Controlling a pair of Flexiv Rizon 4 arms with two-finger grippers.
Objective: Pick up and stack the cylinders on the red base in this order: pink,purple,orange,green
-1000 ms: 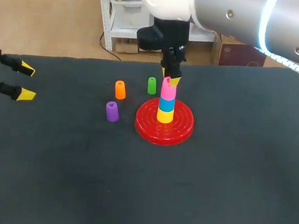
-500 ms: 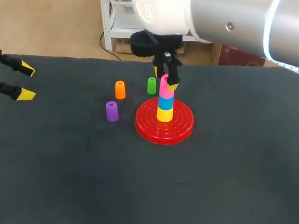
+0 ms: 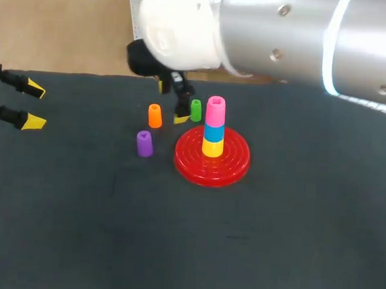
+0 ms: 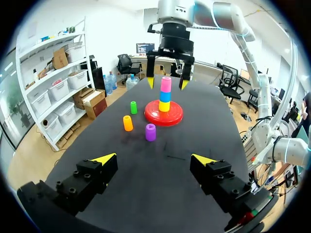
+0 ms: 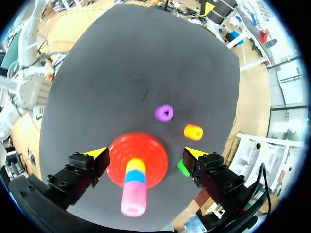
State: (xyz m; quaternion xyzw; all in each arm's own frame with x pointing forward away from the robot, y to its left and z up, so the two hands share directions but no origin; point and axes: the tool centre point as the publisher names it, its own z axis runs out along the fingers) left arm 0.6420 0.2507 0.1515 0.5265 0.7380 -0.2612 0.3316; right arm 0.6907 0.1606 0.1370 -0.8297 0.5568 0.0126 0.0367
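Both jaws apart; R jaws hover over pink cyl. (image 3: 215, 110) atop stack on red base (image 3: 234, 168).

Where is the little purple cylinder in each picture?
Head view: the purple cylinder stands left of the red base, in front of the orange cylinder.
Left wrist view: it stands between the left claw and the red base.
Right wrist view: it lies beyond the red base, beside the orange cylinder.
Shared landmark: the red base.

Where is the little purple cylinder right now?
In the head view the small purple plastic cylinder stands upright on the dark table, left of the round red plastic base and just in front of the small orange plastic cylinder, touching neither.
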